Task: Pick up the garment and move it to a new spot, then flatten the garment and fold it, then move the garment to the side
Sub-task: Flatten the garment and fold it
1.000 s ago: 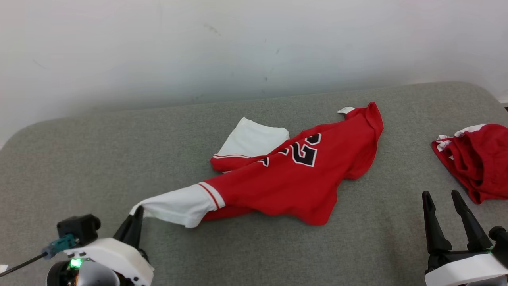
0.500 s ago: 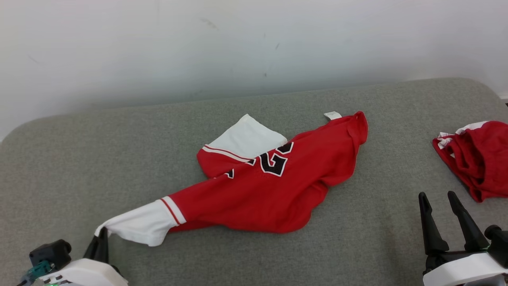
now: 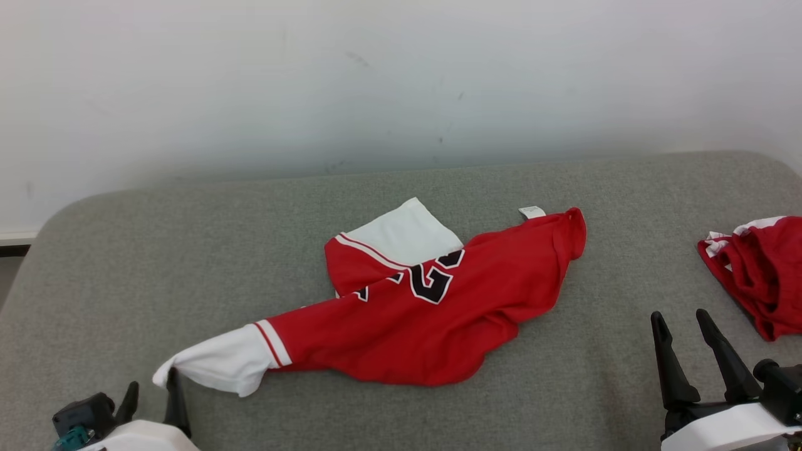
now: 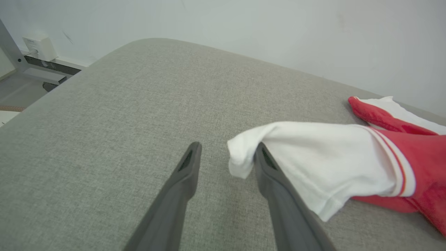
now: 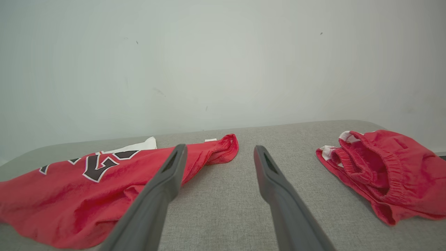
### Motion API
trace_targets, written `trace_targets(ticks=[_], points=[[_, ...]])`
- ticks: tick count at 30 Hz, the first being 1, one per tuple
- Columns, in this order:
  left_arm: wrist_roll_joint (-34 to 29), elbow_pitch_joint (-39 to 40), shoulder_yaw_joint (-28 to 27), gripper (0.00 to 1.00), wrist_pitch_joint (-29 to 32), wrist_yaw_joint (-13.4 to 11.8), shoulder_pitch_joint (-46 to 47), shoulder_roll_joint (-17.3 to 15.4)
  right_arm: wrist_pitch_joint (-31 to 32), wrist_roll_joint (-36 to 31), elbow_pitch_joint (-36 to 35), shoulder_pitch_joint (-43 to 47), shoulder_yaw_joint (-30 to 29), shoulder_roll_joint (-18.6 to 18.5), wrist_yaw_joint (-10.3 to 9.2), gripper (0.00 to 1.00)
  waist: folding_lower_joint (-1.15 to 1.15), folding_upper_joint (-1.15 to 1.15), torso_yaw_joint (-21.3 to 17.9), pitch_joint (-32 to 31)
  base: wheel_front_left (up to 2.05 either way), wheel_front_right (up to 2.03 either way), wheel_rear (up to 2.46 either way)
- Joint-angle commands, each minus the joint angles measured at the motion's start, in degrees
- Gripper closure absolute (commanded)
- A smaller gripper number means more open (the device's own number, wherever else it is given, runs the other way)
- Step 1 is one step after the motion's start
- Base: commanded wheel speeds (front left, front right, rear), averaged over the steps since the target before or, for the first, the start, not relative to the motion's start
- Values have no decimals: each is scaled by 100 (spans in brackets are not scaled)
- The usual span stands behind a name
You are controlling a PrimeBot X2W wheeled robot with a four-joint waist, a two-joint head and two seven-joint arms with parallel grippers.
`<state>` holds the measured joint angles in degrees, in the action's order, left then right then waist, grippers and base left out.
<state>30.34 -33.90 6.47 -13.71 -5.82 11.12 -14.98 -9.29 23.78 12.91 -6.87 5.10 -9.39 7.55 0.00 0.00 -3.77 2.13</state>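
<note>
The garment [image 3: 432, 307] is a red jersey with black numbers and white sleeves, lying crumpled and stretched across the grey padded surface [image 3: 125, 263]. Its near white sleeve [image 4: 331, 160] points at my left gripper [image 3: 151, 382], which stands open at the lower left. In the left wrist view the sleeve's tip drapes against the right finger of the left gripper [image 4: 228, 146], with nothing pinched between the fingers. My right gripper [image 3: 678, 314] is open at the lower right, apart from the cloth. In the right wrist view the jersey [image 5: 87, 184] lies left of the right gripper [image 5: 219, 148].
A second red garment with an elastic waistband [image 3: 758, 269] lies bunched at the right edge, right of the right gripper, and appears as the red heap [image 5: 379, 170]. A pale wall backs the surface. The surface's rounded left edge drops to floor and a metal frame [image 4: 21, 66].
My left gripper dragged the white sleeve toward the lower left, stretching the jersey, then opened and let the sleeve go. The head camera has shifted. The right gripper stayed open.
</note>
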Motion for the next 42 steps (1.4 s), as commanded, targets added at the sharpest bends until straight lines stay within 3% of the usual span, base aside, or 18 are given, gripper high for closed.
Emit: trace_targets(ticks=[1, 8, 14, 23, 33, 42], points=[[46, -8, 21, 0, -33, 26, -63, 18, 6, 2, 25, 105, -8, -19, -14, 0, 0, 0, 43, -61, 0, 0, 0], [-92, 437, -20, 0, -96, -78, -206, -81, -24, 30, 26, 176, 4, -14, -13, 0, 0, 0, 121, -219, 0, 0, 0], [-323, 1483, -28, 0, -136, -304, -465, -24, -53, 41, 23, 250, 14, 31, -14, 0, 0, 0, 160, -206, 0, 0, 0], [-482, 2201, 94, 0, -141, -270, -643, 201, 106, 110, 242, 68, 472, 60, -14, 0, 0, 0, 413, -111, 0, 0, 0], [-501, 2128, 286, 0, -143, -35, -366, 427, 616, 650, 1710, -885, 1410, 33, -14, 0, 0, 0, 1137, 177, 0, 0, 0], [-570, 1962, 249, 0, -143, 112, -209, 548, 862, 1413, 2972, -1586, 1402, 89, -14, 0, 0, 0, 1595, 367, 0, 0, 0]])
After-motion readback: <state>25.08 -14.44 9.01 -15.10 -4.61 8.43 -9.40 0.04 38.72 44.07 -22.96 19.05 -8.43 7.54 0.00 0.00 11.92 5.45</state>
